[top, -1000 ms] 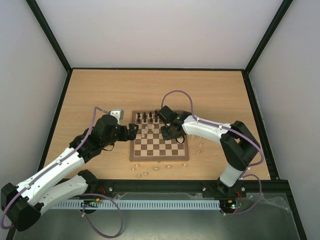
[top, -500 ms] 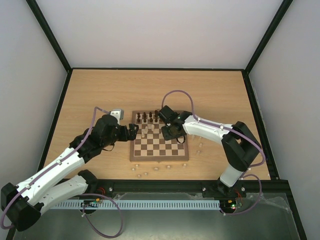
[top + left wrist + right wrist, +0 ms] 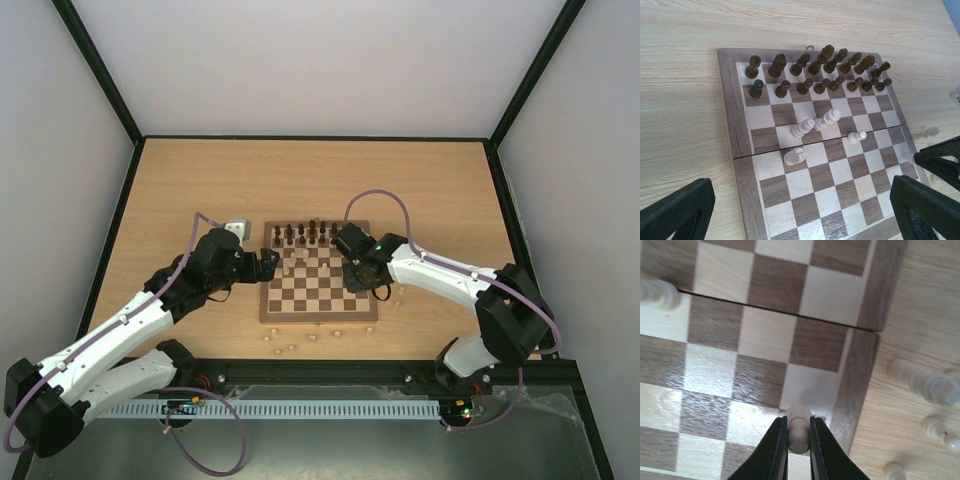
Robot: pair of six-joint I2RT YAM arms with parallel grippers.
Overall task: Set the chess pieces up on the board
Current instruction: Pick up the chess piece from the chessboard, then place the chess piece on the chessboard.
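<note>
The worktop (image 3: 300, 180) is a pale, wood-grain laminate, its grain running side to side; the left wrist view shows the same fine streaks close up. A thin black rim (image 3: 320, 138) edges its far side. Plain white walls enclose it: a back wall (image 3: 320, 60), a left wall (image 3: 50, 200) and a right wall (image 3: 585, 200). Black frame posts (image 3: 98, 72) slant up at the two far corners. Along the near edge run a black rail (image 3: 320, 372) and a white slotted cable duct (image 3: 330, 409) on a grey metal surface (image 3: 330, 450). The light is soft and even, with weak shadows.
</note>
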